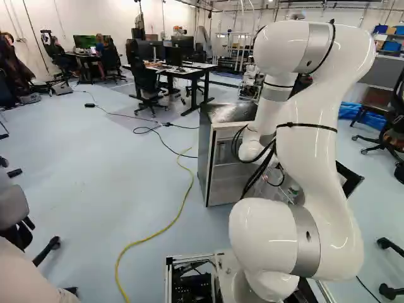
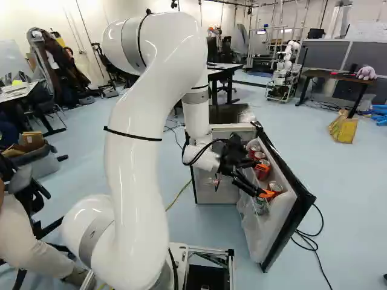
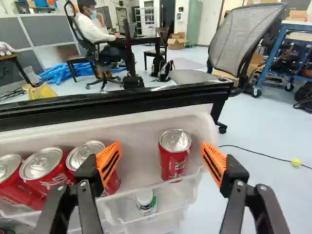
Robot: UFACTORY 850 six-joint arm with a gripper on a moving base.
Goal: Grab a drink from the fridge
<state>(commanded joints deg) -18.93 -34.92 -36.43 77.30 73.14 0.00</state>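
Here, the lone red can [image 3: 174,160] stands upright ahead of the widely spread, empty tool [image 2: 264,180].

In the fridge door [image 3: 141,130], three cans [image 3: 43,165] stand toward the hinge edge, a fourth can [image 3: 174,155] (on its own) near the free edge, a bottle [image 3: 146,203] between them, nearer the inner side.

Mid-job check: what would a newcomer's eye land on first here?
The huge white arm, rising right of the middle in the left base view. Then, in the wrist view, the open gripper, orange pads either side of a lone red can. Three more red cans crowd together in the fridge's open door.
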